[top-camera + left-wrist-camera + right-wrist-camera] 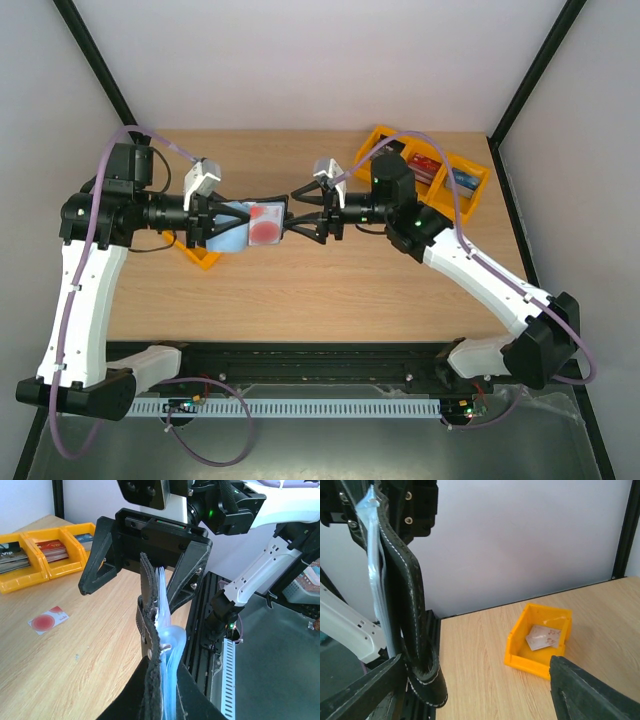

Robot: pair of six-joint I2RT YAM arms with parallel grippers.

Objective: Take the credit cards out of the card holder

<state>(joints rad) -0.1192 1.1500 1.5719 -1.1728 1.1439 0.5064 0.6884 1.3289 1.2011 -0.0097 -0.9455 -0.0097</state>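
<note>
Left arm (80, 290): raised from its base at 7 o'clock, elbow folded near 10 o'clock, forearm laid level toward 3 o'clock. The left gripper (222, 226) is pointed at 3 o'clock, and its fingers are clamped on the card holder (238, 228).

Right arm (480, 270): extended from its base at 5 o'clock, wrist turned toward 9 o'clock. The right gripper (296, 214) is faced tip to tip with the left. Its fingers (590, 690) are spread wide, set to either side of the holder's free end.

Card holder (243, 236) btwn L end effector (230, 225) & R end effector (291, 222), above table (350, 290); credit card (542, 636) in tray (519, 656) at L.
</note>
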